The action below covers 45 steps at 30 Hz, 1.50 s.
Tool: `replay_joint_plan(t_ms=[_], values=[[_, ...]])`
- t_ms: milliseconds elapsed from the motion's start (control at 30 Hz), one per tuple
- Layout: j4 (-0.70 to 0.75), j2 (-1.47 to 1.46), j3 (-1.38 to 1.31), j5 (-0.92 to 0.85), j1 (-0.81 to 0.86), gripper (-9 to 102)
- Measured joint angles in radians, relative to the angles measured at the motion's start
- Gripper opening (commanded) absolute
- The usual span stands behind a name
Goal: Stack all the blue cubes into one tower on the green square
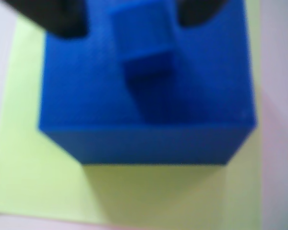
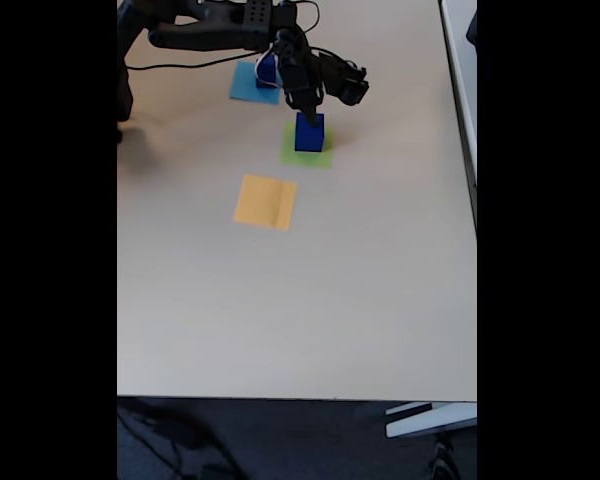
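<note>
Green square [image 1: 33,182] lies flat on bench [image 2: 300,300], nearest wrist camera; large blue cube [image 1: 149,110] sits on it. Small blue knob on large cube's top, not pinched by tool, fingers apart from it. Best: finish spreading fingers, lift clear, go to next cube. Beyond, another cube [image 2: 267,70] waits on light-blue square [image 2: 248,88].

In the wrist view everything is blurred. The 2 dark fingers [image 1: 53,19] of the black claw [image 1: 134,19] are cut off by the top edge, as is the small solid dark-blue knob [image 1: 144,48] between them. This knob is on top of the large solid dark-blue cube [image 1: 149,105] beneath. That large cube hides most of the flat lime-green paper square [image 1: 38,182]. In the fixed view another blue cube [image 2: 266,70] is partly hidden behind the arm, too small to judge.
</note>
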Motion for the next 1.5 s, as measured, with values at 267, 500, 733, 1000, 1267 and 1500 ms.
replay_joint_plan(t_ms=[267,500,733,1000,1267,1500], values=[[-0.115,0.000,0.000,-0.121,-0.021,23],[-0.233,0.064,0.000,-0.179,-0.080,24],[-0.238,0.247,0.052,-0.087,-0.196,24],[-0.123,0.330,0.156,0.316,-0.370,30],[-0.091,0.336,0.290,0.546,-0.466,32],[-0.037,0.336,0.314,0.624,-0.503,30]])
